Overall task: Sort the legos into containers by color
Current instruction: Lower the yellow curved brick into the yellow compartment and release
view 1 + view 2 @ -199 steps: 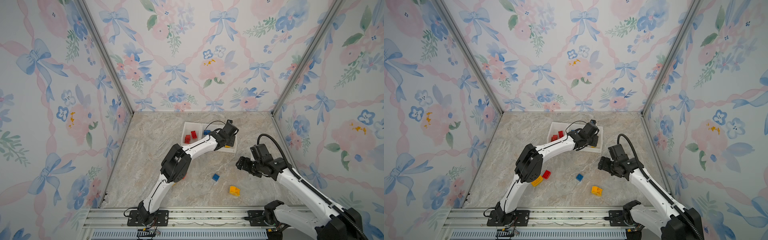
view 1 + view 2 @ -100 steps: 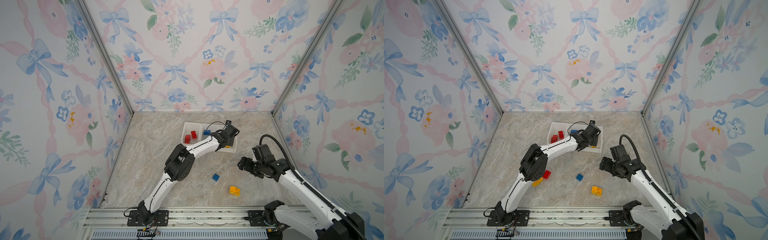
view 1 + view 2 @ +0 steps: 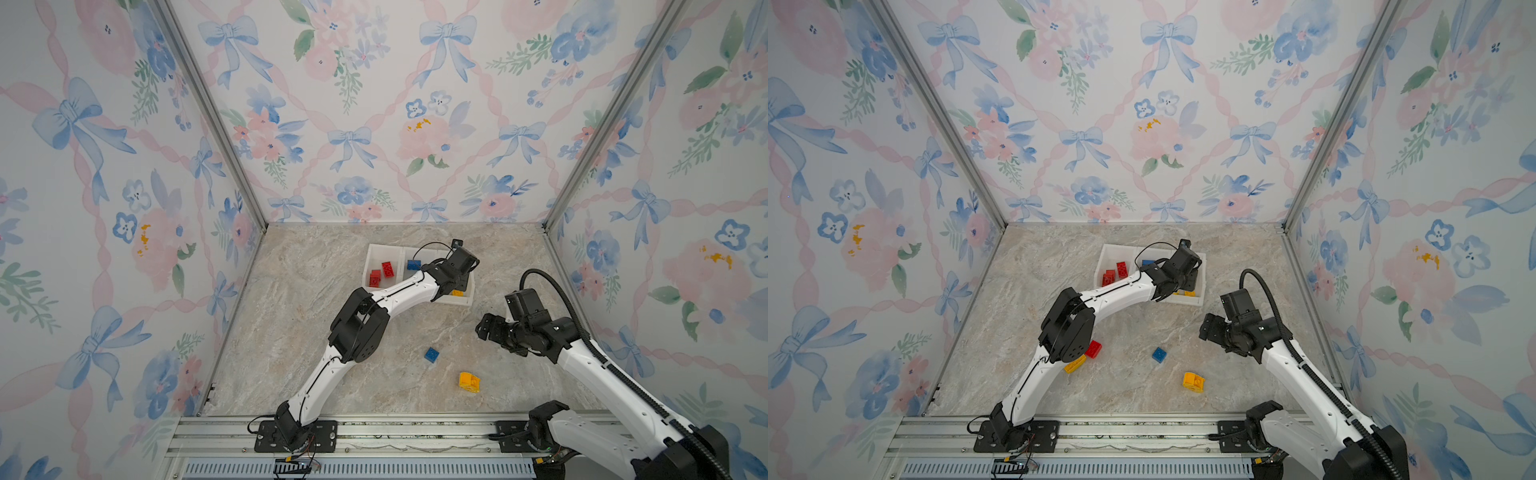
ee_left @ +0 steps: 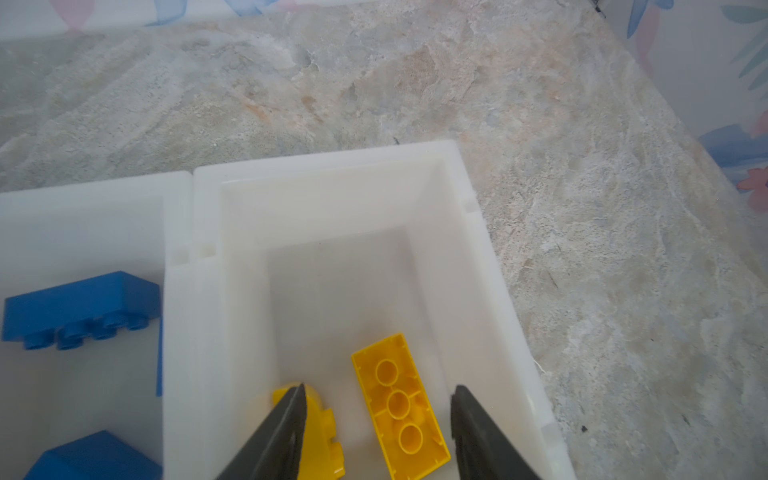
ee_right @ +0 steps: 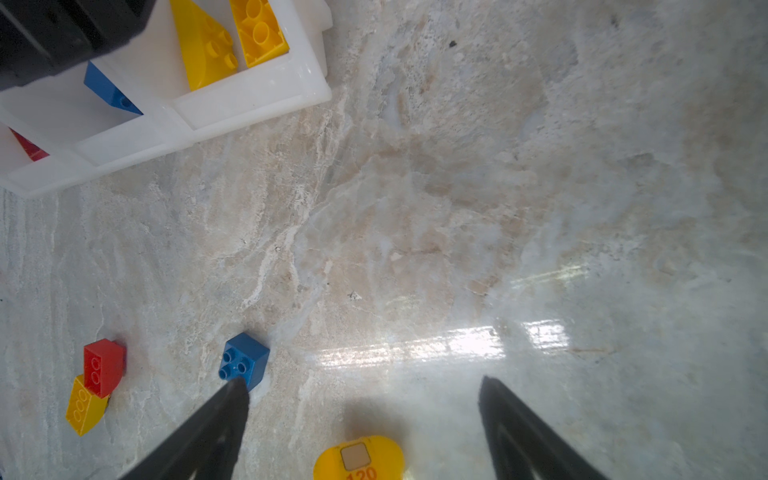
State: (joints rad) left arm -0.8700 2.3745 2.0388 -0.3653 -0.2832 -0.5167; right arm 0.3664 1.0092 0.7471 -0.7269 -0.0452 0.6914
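Where it lay underside-up in the rightmost bin (image 4: 332, 166), the yellow oblong brick (image 4: 401, 405) sat free between the parted jaws of the left gripper (image 4: 379, 388), a second yellow brick (image 4: 324, 424) beside it. Three blue bricks (image 4: 83, 307) in middle bin (image 4: 104, 187). Four loose on table (image 3: 1025, 270), lower centre of a top view: blue square (image 3: 1159, 354), yellow piece (image 3: 1193, 381), red brick (image 3: 1093, 348), long yellow brick (image 3: 1074, 364). Right gripper (image 5: 362, 382) spread wide, gripping nothing, above bare marble.

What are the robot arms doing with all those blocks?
They're sorting blocks by color into white bins. The left claw is open above the end bin, where a yellow block lies upside down. Red blocks and blue blocks sit in the other two bins. The right claw hangs open over the table, near a loose blue block and a yellow piece.
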